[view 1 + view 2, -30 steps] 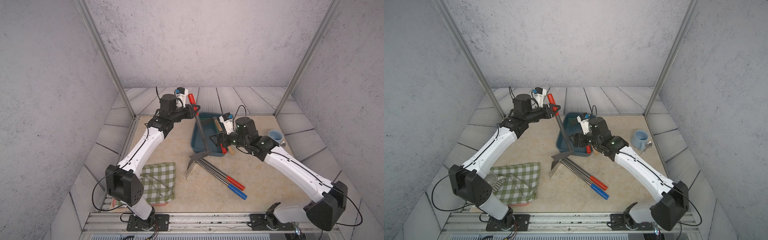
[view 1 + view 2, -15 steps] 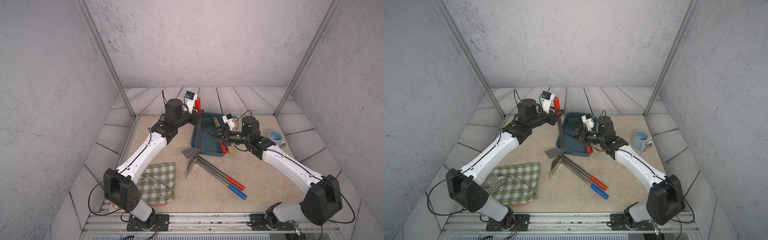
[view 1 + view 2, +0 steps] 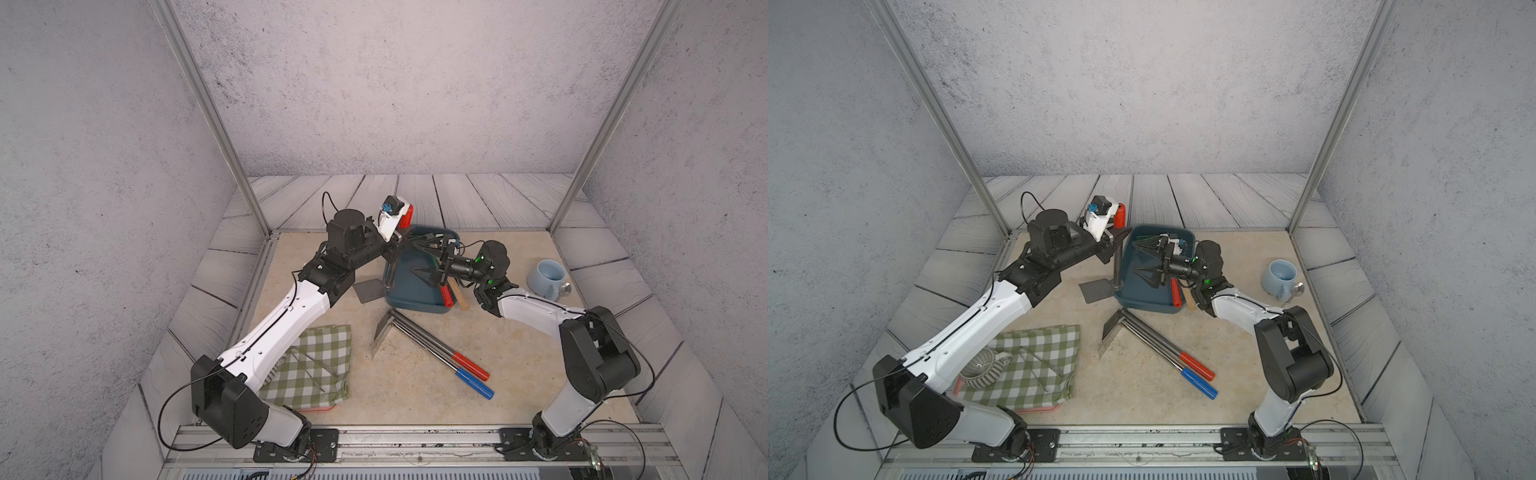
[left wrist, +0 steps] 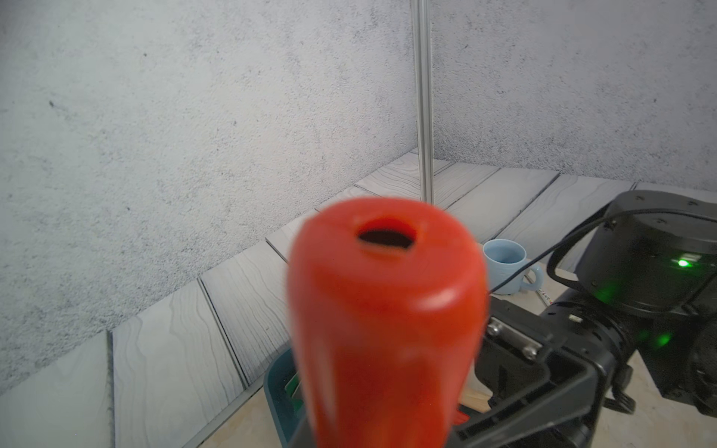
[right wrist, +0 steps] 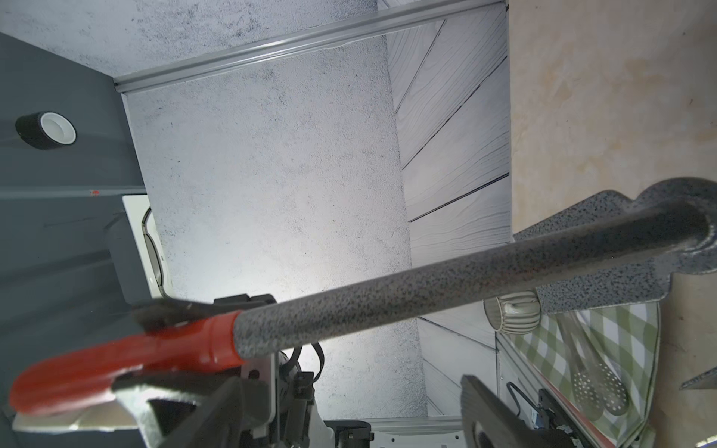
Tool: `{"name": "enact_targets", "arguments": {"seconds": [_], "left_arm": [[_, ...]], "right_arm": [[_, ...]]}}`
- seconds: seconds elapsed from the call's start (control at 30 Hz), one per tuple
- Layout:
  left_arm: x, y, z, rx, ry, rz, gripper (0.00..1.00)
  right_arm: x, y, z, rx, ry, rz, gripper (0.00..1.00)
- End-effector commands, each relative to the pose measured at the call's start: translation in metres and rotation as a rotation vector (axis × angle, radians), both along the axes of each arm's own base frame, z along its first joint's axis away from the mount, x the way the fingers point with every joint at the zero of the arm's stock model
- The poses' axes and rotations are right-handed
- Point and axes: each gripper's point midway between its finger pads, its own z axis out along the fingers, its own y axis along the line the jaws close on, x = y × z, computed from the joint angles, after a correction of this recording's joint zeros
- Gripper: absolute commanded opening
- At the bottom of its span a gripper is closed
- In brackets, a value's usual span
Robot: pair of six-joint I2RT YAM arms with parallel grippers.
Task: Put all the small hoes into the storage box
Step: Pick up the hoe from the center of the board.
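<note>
Red-handled small hoe (image 3: 390,272): clamps it tight in left gripper (image 3: 397,245), shaft upright just beside left wall of storage box (image 3: 415,306), blade outside; holds right gripper (image 3: 412,257) wide open above box, empty

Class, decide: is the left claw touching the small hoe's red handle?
Touching. The right wrist view shows the left claw clamped on the small hoe at its red handle, gripping it from both sides.

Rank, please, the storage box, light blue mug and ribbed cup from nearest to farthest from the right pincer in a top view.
1. storage box: directly under the right pincer.
2. light blue mug: out to the right.
3. ribbed cup: far left, on the checked cloth.
</note>
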Motion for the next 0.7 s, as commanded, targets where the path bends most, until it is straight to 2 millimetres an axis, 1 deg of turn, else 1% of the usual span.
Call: {"name": "enact_targets", "arguments": {"seconds": [0.0, 0.13, 0.3, 0.43, 0.67], "left_arm": [[-0.022, -0.003, 0.037, 0.012, -0.232, -0.059, 0.0], [-0.041, -0.012, 0.03, 0.078, -0.339, -0.102, 0.0], [-0.06, -0.024, 0.016, 0.154, -0.42, -0.154, 0.0], [-0.068, -0.03, 0.012, 0.199, -0.469, -0.165, 0.0], [-0.085, -0.045, 0.006, 0.239, -0.523, -0.219, 0.0]], "right_arm": [[-0.009, -0.001, 0.017, 0.038, 0.027, 0.059, 0.88], [-0.003, -0.001, 0.006, 0.056, 0.116, 0.071, 0.89], [0.005, 0.001, 0.003, 0.156, 0.196, 0.107, 0.9], [0.004, 0.003, -0.01, 0.147, 0.224, 0.123, 0.92], [0.004, 0.007, -0.011, 0.138, 0.226, 0.156, 0.93]]}}
